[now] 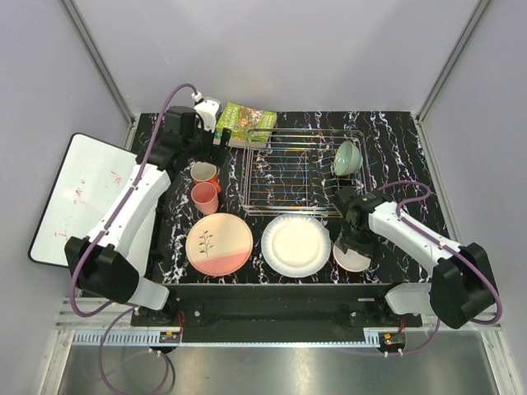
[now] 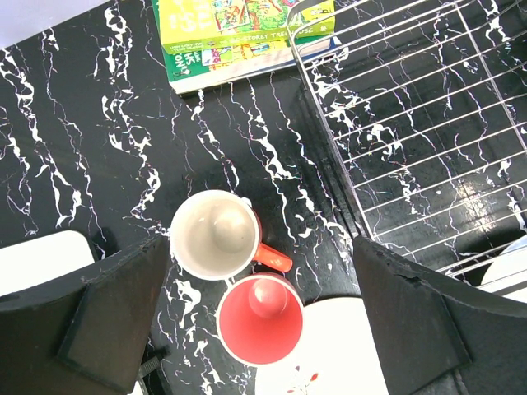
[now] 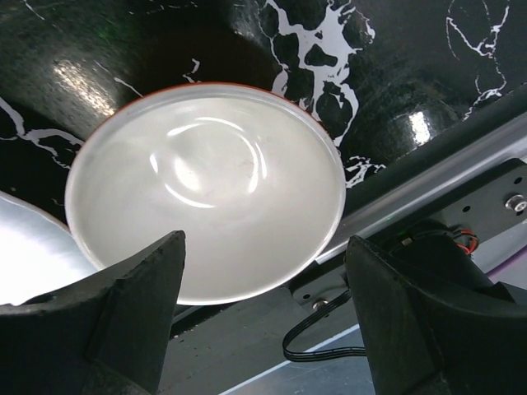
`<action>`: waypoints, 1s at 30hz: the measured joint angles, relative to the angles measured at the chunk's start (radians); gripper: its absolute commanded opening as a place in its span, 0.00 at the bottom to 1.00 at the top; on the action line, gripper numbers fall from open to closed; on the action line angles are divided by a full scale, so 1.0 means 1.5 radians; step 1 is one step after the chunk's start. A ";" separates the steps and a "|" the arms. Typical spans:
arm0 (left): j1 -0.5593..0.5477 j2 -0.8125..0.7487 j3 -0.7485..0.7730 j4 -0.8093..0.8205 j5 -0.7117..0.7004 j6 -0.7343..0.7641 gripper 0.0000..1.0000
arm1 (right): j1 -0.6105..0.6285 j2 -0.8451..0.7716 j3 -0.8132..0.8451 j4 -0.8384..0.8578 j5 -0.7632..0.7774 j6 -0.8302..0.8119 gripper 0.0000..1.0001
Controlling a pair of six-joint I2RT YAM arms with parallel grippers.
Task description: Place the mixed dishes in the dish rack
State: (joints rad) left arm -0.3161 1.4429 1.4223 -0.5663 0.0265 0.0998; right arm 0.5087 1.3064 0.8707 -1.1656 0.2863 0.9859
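The dish rack (image 1: 303, 174) is seen at the middle of the black marbled counter (image 1: 412, 164), and only the pale green bowl (image 1: 347, 158) is held in it, at its far right corner. Just in front of the rack's near rim the large white plate (image 1: 295, 244) is laid flat, and the pink-and-cream plate (image 1: 219, 243) is laid to the rack's near left, close beside the white plate. Off the rack's left side 2 cups are stood mouth up: the cream-lined cup (image 2: 212, 234) farther back and the pink-lined cup (image 2: 259, 321) nearer. The small cream bowl (image 3: 206, 189) is set outside the rack's near right corner. The right end effector (image 3: 265, 247) is held over that bowl, its fingers spread wide and nothing gripped. The left end effector (image 2: 259, 255) is poised above the 2 cups, likewise wide open and empty. A green book (image 1: 245, 123) is found at the rack's far left corner, and a white board (image 1: 82, 193) well to its left.
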 measured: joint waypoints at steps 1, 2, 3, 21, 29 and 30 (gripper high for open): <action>0.001 -0.001 0.000 0.000 0.001 0.000 0.99 | 0.000 0.000 0.000 -0.004 0.000 -0.002 0.87; 0.002 -0.003 0.000 0.000 0.001 0.000 0.99 | 0.000 0.001 0.000 -0.007 0.000 -0.006 0.88; 0.003 -0.006 0.000 0.000 0.003 0.000 0.99 | 0.000 0.003 0.000 -0.009 0.000 -0.010 0.89; 0.042 -0.055 -0.003 -0.001 0.015 0.009 0.99 | 0.029 0.123 0.026 -0.016 -0.022 -0.048 0.84; 0.044 -0.056 -0.003 -0.006 0.019 0.016 0.99 | 0.045 0.144 0.017 0.005 -0.012 -0.024 0.89; 0.044 -0.056 -0.003 -0.006 0.020 0.016 0.99 | 0.045 0.148 0.017 0.008 -0.008 -0.021 0.90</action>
State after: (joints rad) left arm -0.2501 1.3582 1.4185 -0.5747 0.0566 0.1238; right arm 0.5758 1.5280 0.8955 -1.1542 0.2745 0.9539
